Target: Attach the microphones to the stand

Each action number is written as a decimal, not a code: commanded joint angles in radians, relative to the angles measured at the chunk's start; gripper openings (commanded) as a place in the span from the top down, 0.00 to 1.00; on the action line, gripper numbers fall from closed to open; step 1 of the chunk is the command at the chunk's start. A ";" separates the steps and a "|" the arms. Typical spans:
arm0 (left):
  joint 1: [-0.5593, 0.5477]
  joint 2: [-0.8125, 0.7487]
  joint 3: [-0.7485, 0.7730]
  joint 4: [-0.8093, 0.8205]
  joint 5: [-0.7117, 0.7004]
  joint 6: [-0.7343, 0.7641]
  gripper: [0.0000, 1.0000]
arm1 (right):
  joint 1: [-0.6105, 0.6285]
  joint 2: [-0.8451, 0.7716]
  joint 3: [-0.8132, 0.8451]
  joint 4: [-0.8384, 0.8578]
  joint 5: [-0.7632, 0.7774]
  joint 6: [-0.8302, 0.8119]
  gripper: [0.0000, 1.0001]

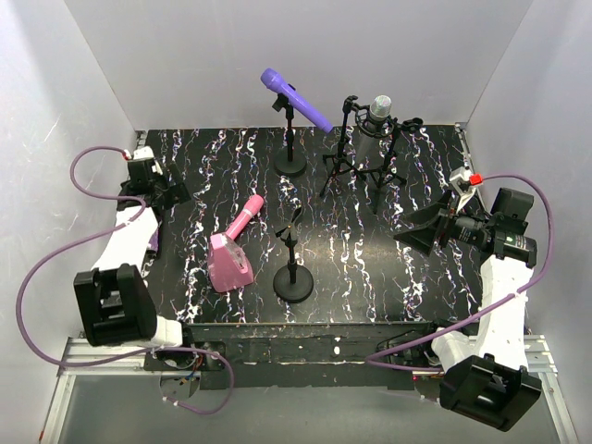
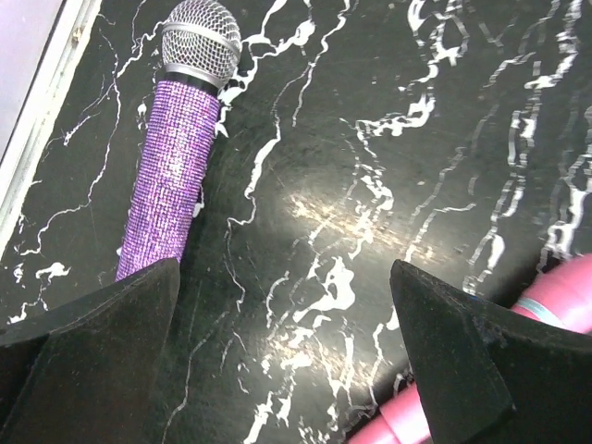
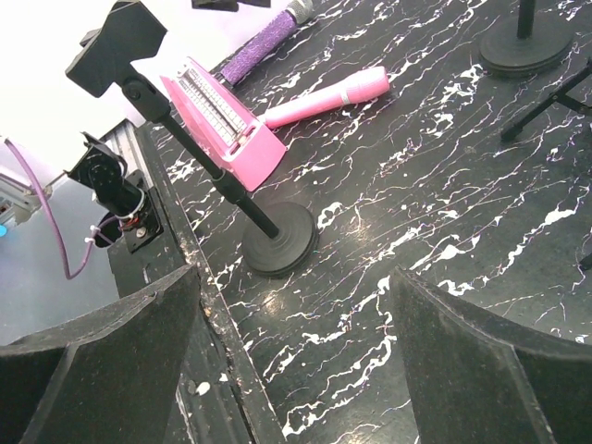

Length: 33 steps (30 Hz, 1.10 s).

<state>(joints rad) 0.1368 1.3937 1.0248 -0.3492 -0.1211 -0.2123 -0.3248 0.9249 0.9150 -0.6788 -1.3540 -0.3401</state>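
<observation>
Hovering the left gripper [image 2: 287, 277], apart and empty, over the glitter mic [image 2: 176, 176] lying on the surface [image 2: 370, 139] left of the block [image 1: 228, 264]. Holding the right gripper [image 3: 296, 277] apart, empty, well right of the block. Showing pink mic [image 1: 245, 217] just beside the block, purple mic [image 1: 296, 100] and silver mic [image 1: 380, 109] clipped on stands [image 1: 289, 148] behind it.

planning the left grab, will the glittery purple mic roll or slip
Likely rolls if nudged: the glittery purple mic is a round stick lying flat. Its studded body probably grips well; the mesh head may weigh that end down.
</observation>
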 commanded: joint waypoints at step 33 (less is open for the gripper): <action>0.124 0.545 0.222 -0.031 -0.032 0.077 0.83 | 0.006 -0.006 -0.010 0.007 -0.034 -0.014 0.11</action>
<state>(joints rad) 0.2577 1.9373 1.2377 -0.3008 -0.2249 -0.1104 -0.3241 0.9230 0.9115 -0.6811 -1.3651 -0.3477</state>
